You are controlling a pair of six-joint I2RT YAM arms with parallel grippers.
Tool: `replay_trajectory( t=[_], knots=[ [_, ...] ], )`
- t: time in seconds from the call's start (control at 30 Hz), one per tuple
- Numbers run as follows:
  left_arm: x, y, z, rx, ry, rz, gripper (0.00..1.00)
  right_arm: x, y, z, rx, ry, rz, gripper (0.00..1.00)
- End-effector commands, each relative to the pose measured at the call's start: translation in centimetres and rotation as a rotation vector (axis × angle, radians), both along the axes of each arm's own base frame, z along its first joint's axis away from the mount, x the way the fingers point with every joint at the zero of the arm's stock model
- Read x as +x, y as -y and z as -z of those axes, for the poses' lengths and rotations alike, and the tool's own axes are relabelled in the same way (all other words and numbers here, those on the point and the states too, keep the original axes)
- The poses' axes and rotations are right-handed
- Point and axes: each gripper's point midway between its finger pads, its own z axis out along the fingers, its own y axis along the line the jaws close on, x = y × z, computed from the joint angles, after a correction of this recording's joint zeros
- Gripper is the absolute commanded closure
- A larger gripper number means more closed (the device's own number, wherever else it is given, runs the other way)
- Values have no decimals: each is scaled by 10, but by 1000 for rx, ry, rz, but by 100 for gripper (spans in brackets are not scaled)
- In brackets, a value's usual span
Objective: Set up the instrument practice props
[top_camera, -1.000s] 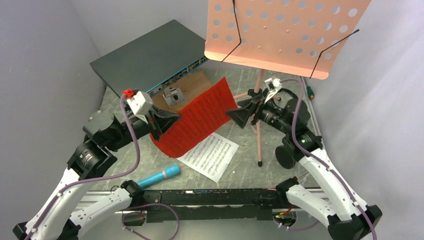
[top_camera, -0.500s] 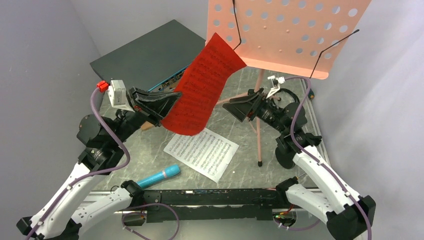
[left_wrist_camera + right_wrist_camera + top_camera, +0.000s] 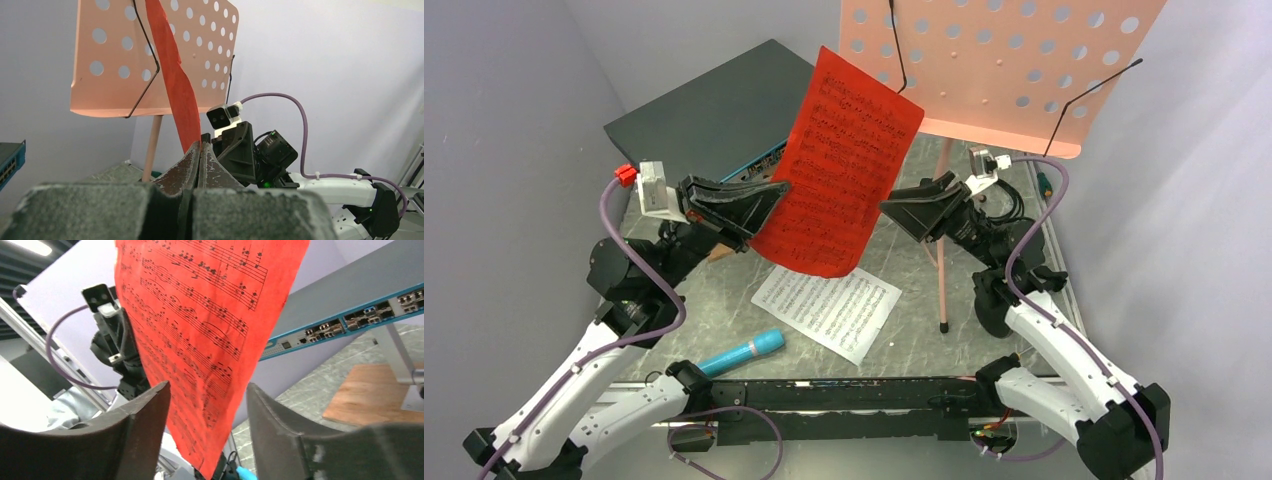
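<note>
The cyan-blue microphone [image 3: 744, 353] lies on its side on the grey worktop [image 3: 714, 300], nearest the arm bases. Just beyond it the white page [image 3: 829, 305] lies flat.

Above these, both arms are lifted clear of the worktop and reach inward toward each other. The left arm bends up at the elbow and points its left pincer [image 3: 776, 192] to the right. Its jaws are pressed together on the lower left edge of the red page [image 3: 844, 160] (the left wrist view shows the sheet rising edge-on out of the closed tips).

The right pincer [image 3: 894, 210] points left with its jaws apart. In the right wrist view the page hangs in the gap, and neither finger clearly touches it.

The red page stands nearly upright in the air. Its top overlaps the left part of the salmon-pink music stand [image 3: 994, 70]; whether they touch I cannot tell.

Farther back on the left are the wooden board [image 3: 370, 390] and the dark grey network switch [image 3: 714, 110].
</note>
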Motion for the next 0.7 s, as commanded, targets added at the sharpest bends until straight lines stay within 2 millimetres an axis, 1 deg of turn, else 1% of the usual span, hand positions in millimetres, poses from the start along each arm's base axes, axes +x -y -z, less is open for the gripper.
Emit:
replay_trajectory(
  t=[0.0,0.03,0.17,0.3,0.33,0.37,0.4,0.43,0.47,0.57,0.63,0.67],
  knots=[
    [-8,-8,-9,-73,25,12,100,-15,9,-22,103,80,-13,50],
    [-8,-9,-7,-75,20,11,100,-15,9,-23,112,77,-9,54],
    [-8,-11,-4,-94,11,8,100,-12,9,-30,137,84,-7,59],
    [-11,-13,-5,-114,20,17,100,-9,5,-38,147,111,-15,68],
    [-11,-13,-4,-117,20,18,100,-8,4,-39,145,113,-10,72],
    [-12,-13,-4,-119,19,20,100,-7,4,-41,142,119,-7,78],
    [-11,-13,-2,-119,17,18,100,-6,3,-42,137,126,-4,86],
    [-10,-14,-1,-119,13,15,100,-5,3,-43,128,138,1,95],
    [-8,-14,1,-116,5,6,100,-4,3,-45,115,149,16,100],
    [4,-13,14,-68,-59,-39,100,5,5,-45,35,174,98,100],
    [16,-13,30,-2,-134,-91,88,7,9,-52,-48,252,175,100],
    [23,-13,42,39,-186,-121,82,10,13,-53,-121,306,232,100]
  ],
)
